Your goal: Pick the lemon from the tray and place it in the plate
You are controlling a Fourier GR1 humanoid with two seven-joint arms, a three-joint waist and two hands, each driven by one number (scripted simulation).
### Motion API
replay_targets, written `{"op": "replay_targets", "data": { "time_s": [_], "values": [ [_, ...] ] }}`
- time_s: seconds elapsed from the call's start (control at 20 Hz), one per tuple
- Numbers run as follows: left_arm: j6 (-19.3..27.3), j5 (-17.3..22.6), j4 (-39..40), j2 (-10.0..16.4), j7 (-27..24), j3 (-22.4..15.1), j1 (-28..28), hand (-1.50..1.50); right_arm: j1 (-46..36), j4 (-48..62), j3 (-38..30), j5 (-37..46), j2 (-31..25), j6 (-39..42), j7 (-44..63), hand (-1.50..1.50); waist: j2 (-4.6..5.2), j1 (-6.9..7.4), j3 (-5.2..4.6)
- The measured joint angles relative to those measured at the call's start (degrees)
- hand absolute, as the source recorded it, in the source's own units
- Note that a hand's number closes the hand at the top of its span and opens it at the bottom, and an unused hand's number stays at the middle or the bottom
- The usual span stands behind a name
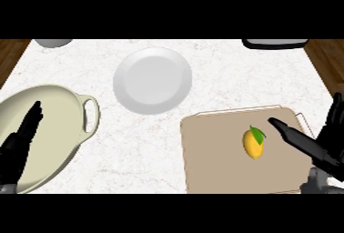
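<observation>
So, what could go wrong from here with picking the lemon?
The right robot hand is open beside the lemon, not around it, so a sideways touch might roll the lemon across the tray. The plate lies beyond the tray's far left corner, so the lemon may slip during that carry if gripped badly.

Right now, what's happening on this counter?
The robot's right hand is open over the right edge of the flat beige tray, fingers straight, beside the yellow lemon with a green leaf but not touching it. The lemon lies on the tray; the round white plate beyond it holds nothing. The left hand rests open over the cream oval dish.
</observation>
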Motion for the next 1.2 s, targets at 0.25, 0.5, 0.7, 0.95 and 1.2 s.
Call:
{"op": "replay_targets", "data": {
  "time_s": [0.25, 0.5, 0.7, 0.95, 1.2],
  "values": [
    [-0.4, -1.3, 1.0, -1.8, -3.8, -0.5, 1.4, 0.0, 11.7, -10.5, 7.4, 2.2, 5.6, -7.5, -6.1, -1.5, 0.26, 0.71, 0.03],
    [-0.8, -2.3, 1.1, -2.4, -4.9, -0.4, 1.7, 0.0, 21.8, -16.9, 13.8, 8.5, 1.3, -7.1, 0.5, -1.5, 0.44, 1.08, -0.05],
    [-0.6, -3.0, 1.0, -3.0, -5.5, -0.7, 2.1, 0.0, 27.2, -19.8, 16.3, 15.0, -5.8, -6.5, 10.2, -1.5, 0.61, 1.56, -0.14],
    [-1.1, -3.4, 2.4, -3.5, -6.1, -0.6, 0.7, 0.0, 27.8, -23.8, 16.5, 21.7, -13.8, -4.4, 26.9, -1.5, 0.83, 2.01, -0.15],
    [-1.3, -4.0, 2.3, -4.1, -5.7, -0.6, 0.3, 0.0, 23.0, -24.4, 13.9, 23.0, -20.2, 1.3, 42.9, -1.5, 0.83, 2.44, -0.09]
  ]
}}
